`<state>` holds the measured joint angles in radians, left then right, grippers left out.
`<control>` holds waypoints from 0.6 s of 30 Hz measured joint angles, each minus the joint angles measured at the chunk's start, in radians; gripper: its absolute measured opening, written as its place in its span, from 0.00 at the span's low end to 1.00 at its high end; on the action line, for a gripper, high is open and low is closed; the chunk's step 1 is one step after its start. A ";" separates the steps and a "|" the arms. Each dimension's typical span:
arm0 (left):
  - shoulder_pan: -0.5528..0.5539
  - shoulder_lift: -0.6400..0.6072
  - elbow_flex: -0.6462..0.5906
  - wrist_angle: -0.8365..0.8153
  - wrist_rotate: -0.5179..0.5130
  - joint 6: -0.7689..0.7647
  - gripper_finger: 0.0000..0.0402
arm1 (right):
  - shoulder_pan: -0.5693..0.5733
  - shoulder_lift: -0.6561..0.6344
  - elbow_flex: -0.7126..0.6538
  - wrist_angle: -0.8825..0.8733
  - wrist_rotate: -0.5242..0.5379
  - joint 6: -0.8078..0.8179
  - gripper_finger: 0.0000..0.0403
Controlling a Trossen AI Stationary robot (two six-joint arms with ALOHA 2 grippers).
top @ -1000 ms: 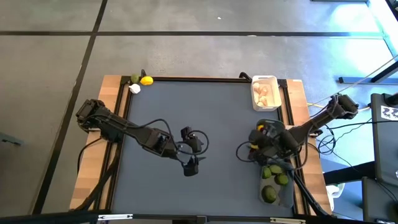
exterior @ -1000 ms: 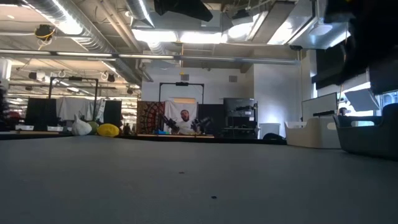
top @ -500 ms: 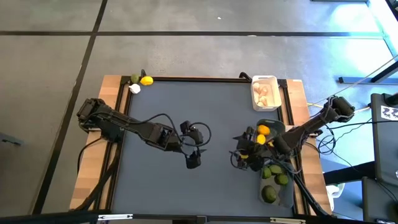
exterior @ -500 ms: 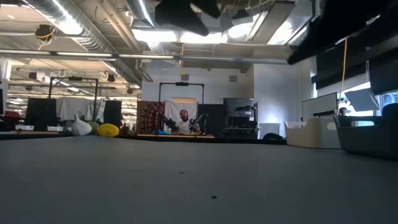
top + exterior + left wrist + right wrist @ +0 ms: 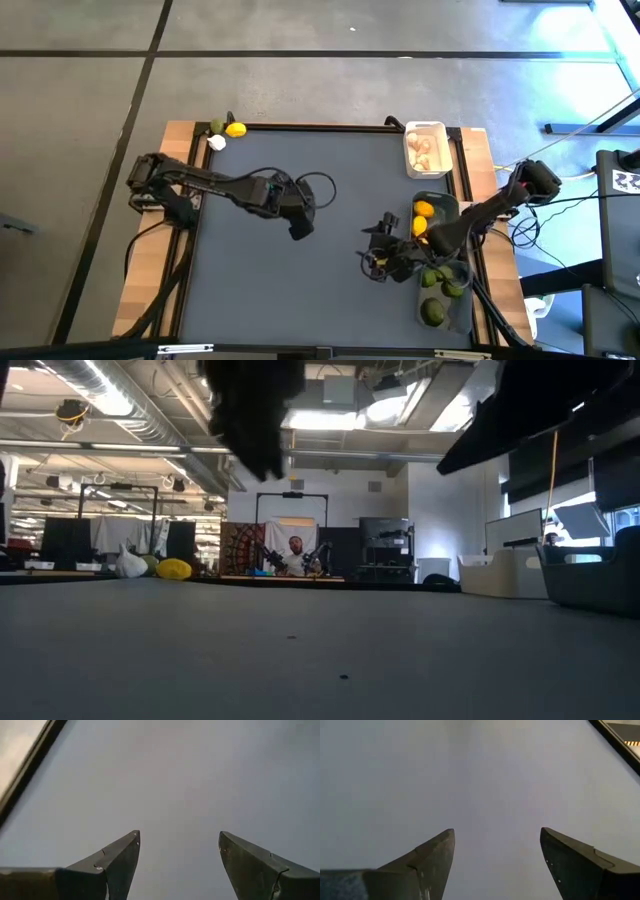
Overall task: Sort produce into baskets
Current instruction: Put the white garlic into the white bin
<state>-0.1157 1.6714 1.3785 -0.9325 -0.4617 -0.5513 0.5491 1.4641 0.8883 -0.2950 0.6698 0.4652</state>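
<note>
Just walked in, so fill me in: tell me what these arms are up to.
They are sorting produce into baskets. Neither holds anything now: the left gripper and the right gripper are both open over bare mat. Garlic fills the white basket, lemons the dark basket, limes the clear basket. A lemon, lime and garlic bulb wait at the far-left corner.

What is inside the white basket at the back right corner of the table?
The white basket holds pale, garlic-like bulbs, seemingly several, packed close together. No yellow or green fruit shows in it. Whether anything lies under the bulbs cannot be seen from above.
</note>
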 joint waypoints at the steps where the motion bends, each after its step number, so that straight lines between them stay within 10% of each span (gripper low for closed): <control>1: 0.014 0.000 0.000 -0.037 -0.003 -0.003 0.66 | 0.000 0.011 0.000 0.007 0.000 0.000 0.72; 18: 0.320 0.000 0.000 -0.487 -0.078 0.009 0.66 | 0.000 0.033 0.000 0.059 0.000 -0.003 0.72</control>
<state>0.2040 1.6714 1.3785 -1.4199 -0.5400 -0.5426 0.5491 1.4971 0.8883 -0.2362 0.6701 0.4622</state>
